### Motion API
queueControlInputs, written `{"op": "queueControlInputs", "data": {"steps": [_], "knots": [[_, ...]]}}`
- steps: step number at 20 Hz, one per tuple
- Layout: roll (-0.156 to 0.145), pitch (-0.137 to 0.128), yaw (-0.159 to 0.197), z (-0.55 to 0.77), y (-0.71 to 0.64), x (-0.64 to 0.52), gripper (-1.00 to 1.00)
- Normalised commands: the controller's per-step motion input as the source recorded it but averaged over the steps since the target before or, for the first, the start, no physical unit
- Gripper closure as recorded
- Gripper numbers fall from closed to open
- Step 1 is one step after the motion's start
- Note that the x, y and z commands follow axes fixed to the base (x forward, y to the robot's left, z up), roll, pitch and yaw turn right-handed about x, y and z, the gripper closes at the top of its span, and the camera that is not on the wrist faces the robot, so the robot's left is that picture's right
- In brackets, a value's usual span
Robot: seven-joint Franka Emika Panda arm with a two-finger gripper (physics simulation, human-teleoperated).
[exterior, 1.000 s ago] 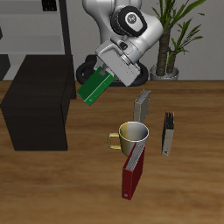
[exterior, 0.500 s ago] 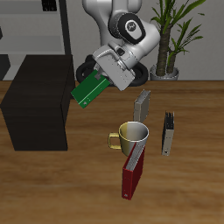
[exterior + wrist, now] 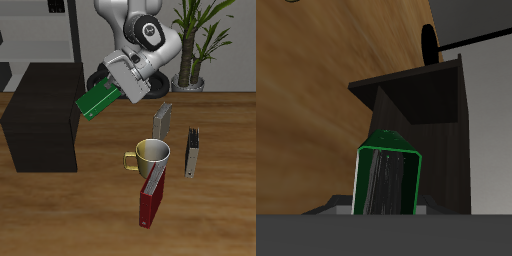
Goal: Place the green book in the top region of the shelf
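Green book (image 3: 98,100) partly behind fingers (image 3: 116,90)

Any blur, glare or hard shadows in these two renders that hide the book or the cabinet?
Exterior view: sharp and evenly lit, green book clear beside the dark shelf, whose faces show little detail. Wrist view: no glare; the book looks stretched up close, the gripper housing darkening one edge.
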Motion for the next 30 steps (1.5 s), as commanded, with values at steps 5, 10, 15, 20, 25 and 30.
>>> {"op": "queueControlInputs", "data": {"steps": [5, 10, 15, 20, 25, 30], "knots": [[-0.016, 0.02, 0.003, -0.1, -0.03, 0.02, 1.0], [-0.01, 0.008, 0.032, -0.19, 0.06, 0.07, 1.0], [0.009, -0.014, 0.044, -0.14, 0.22, 0.05, 1.0], [-0.032, -0.013, 0.011, -0.01, 0.05, 0.04, 1.0], [-0.046, 0.006, 0.015, -0.07, -0.17, 0.06, 1.0], [-0.038, -0.002, 0.016, -0.05, -0.18, 0.04, 1.0]]}}
